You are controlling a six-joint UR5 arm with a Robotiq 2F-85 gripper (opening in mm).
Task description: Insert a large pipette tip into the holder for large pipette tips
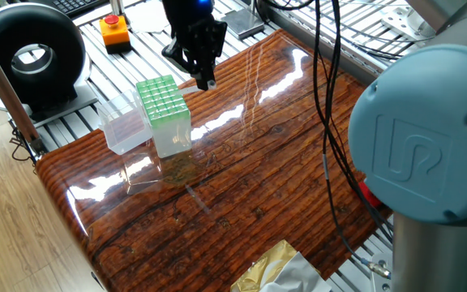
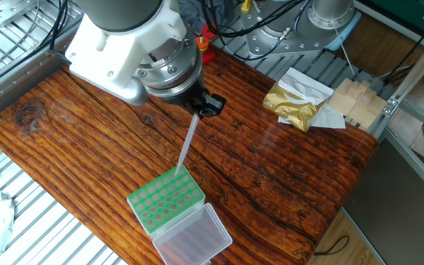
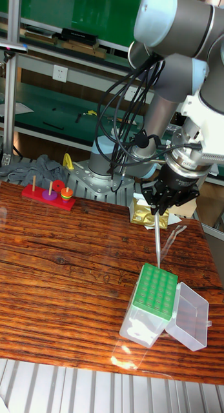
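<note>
The holder for large pipette tips [image 2: 165, 199] is a clear box with a green grid top [image 1: 162, 99], its hinged clear lid [image 2: 195, 235] folded open beside it. It stands near one table edge [image 3: 153, 292]. My gripper [image 2: 205, 107] hangs above and beside the holder, shut on the upper end of the large pipette tip [image 2: 188, 143]. The whitish tube [image 3: 157, 242] slants down, its point at the green grid's edge nearest the gripper. Whether the point touches the grid I cannot tell. In the view with the orange button, the tube still shows between the gripper [image 1: 205, 77] and the grid.
A gold foil bag [image 2: 293, 103] and wooden blocks [image 2: 352, 99] lie at the far table corner. A red ring toy [image 3: 50, 192] sits at another edge. An orange button [image 1: 114, 31] and a black round device [image 1: 31, 57] stand off the table. Cables [image 1: 327, 97] hang over the wood.
</note>
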